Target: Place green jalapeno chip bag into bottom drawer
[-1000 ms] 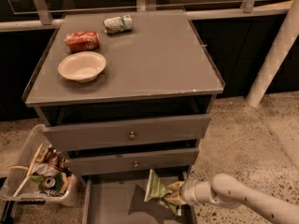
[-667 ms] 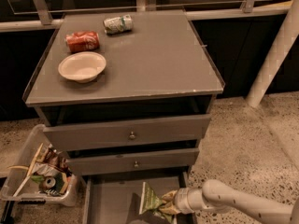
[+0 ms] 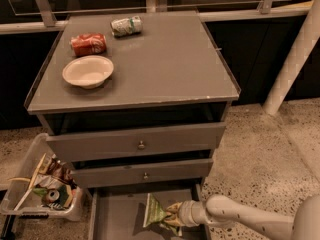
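Over the open bottom drawer (image 3: 112,215), your end effector (image 3: 174,216) grips the chip bag (image 3: 154,215), held upright just to its left.

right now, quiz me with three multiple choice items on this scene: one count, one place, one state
1. How many cans lie on the cabinet top? A one; B two; C three.
2. Where is the green jalapeno chip bag? A on the cabinet top; B beside the cans; C over the bottom drawer, gripped by the tool.
3. The bottom drawer is: A shut; B pulled open; C taken out.

Answers:
1 B: a red can and a green-white can lie there.
2 C: the tool, low at the front right, is shut on the bag's edge above the drawer floor.
3 B: its flat grey floor shows in front of the cabinet.
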Robot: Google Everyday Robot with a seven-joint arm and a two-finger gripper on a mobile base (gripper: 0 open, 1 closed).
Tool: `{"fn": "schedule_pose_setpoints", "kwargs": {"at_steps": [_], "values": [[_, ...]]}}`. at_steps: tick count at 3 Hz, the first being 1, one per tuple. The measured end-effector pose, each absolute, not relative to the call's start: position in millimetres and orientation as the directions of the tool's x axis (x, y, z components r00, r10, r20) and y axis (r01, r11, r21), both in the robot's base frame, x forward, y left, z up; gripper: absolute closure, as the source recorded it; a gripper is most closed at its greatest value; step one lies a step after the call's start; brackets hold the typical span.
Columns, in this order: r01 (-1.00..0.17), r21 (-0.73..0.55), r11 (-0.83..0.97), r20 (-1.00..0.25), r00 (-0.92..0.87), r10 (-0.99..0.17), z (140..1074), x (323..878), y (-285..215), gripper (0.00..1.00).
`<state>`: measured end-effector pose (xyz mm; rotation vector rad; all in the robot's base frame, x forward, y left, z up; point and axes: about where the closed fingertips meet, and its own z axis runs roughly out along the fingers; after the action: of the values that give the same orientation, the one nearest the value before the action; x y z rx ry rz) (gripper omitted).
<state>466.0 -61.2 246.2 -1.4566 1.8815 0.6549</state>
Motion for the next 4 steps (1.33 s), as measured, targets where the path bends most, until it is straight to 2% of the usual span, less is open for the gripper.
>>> {"fn": "schedule_pose_setpoints", "kwargs": {"at_steps": [2,4], "values": [[-0.933,-0.169,0.319,-0.756,-0.085,-0.648,234,491,-59,1.0],[-0.925,-0.217,0.311,-0.724,-0.061,-0.687,221,497,-55,1.0]]}}
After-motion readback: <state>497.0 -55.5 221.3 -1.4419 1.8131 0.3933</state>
